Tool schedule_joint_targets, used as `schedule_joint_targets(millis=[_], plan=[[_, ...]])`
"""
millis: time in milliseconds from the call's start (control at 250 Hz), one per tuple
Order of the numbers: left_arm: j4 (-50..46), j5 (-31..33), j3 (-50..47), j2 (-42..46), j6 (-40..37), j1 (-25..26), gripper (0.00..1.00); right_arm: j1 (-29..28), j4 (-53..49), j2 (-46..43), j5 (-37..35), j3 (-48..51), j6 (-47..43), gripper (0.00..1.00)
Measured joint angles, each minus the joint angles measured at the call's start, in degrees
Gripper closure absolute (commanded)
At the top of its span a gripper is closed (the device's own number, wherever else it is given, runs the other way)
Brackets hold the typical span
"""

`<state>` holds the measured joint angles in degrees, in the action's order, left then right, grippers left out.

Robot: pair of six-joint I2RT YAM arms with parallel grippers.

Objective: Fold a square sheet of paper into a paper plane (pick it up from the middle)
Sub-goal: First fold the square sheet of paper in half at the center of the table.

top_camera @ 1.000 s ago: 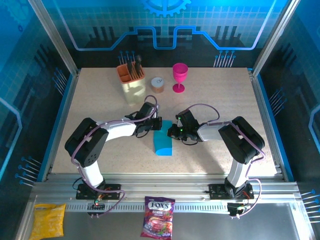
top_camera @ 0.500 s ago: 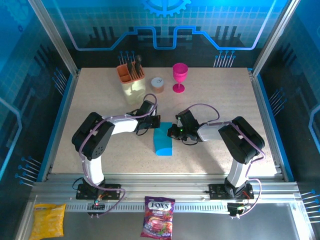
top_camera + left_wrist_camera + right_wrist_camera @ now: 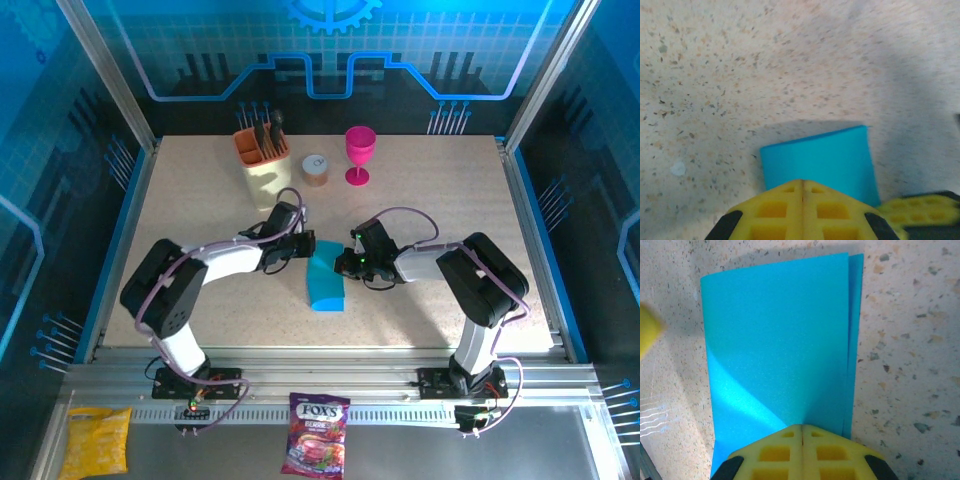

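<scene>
I have the thin bright cyan-blue sheet of paper (image 3: 325,283) lying flat near the middle of the speckled beige table (image 3: 450,200), a little toward 6 o'clock. It is doubled over into an oblong. In the right wrist view (image 3: 775,340) the top layer stops just short of the under layer along its 3 o'clock side.

My left gripper (image 3: 306,246) sits at the paper's 11 o'clock corner, its yellow fingers pressed together with no gap (image 3: 802,182). The paper (image 3: 820,160) runs out from under the tips. My right gripper (image 3: 347,262) meets the paper's 2 o'clock edge, fingers likewise closed tight (image 3: 801,427) over the near edge. I cannot tell whether either pair pinches the paper or only rests on it.

Around 12 o'clock on the table stand an orange holder of dark utensils (image 3: 262,145), a small round tin (image 3: 315,168) and a pink plastic goblet (image 3: 359,153). On the metal shelf at 6 o'clock lie a purple candy bag (image 3: 316,448) and a yellow snack bag (image 3: 96,440).
</scene>
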<state>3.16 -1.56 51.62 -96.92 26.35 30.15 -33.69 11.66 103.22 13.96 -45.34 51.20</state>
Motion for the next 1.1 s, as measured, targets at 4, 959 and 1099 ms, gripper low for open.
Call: schedule_joint_targets(millis=[4, 959, 1099], plan=[[0.0, 0.0, -0.1, 0.2, 0.1, 0.0, 0.96, 0.0, 0.0, 0.0, 0.0, 0.0, 0.0, 1.00], [5.7, -2.2, -19.2, 9.1, 6.0, 11.5, 0.94, 0.0, 1.0, 0.6, 0.3, -0.1, -0.2, 1.00], [4.8, -2.2, -19.5, 14.4, 7.0, 11.7, 0.92, 0.0, 0.9, 0.6, 0.3, -0.2, -0.2, 1.00]])
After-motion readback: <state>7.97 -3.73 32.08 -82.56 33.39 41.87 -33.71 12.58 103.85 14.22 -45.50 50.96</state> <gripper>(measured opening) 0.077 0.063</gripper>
